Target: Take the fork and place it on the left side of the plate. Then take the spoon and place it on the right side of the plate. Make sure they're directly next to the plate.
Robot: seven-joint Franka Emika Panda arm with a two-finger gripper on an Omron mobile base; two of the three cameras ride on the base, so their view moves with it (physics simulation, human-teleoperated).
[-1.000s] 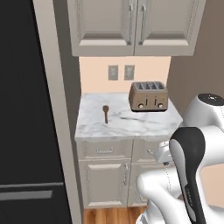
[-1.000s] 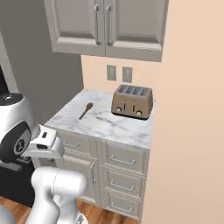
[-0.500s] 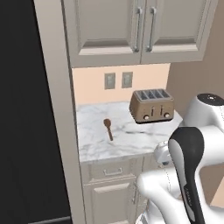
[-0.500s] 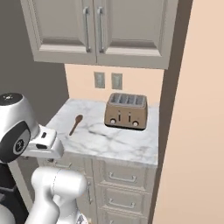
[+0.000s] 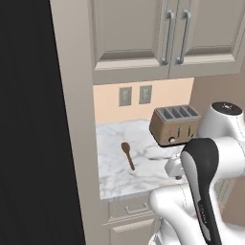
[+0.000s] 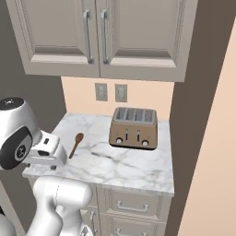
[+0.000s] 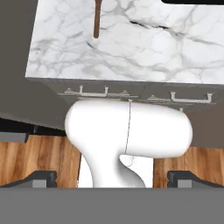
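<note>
The spoon lies flat on the marble table, near the middle of its left half, bowl toward the back wall and handle pointing toward the front edge; the right base view shows it well apart from the toaster, which stands toward the back right. The hand view catches the lower handle at the top of the picture, above the table's front edge and the drawer pulls. The fork and the plate are not identified on this stretch of table. The fingers appear at the bottom corners of the hand view, standing wide apart with nothing between them, though their tips are largely cut off by the frame, so the reading is approximate. They sit above the table's level and in front of the cabinet, well short of the spoon. Judgement on handling: the spoon is wooden, hence light, rigid and not fragile, with a surface less slippery than metal. The thin straight handle, lying flush on the stone, is the likely hold, taken across its width near mid-length so it stays level; the low profile calls for the fingers to come down close to the table.
</note>
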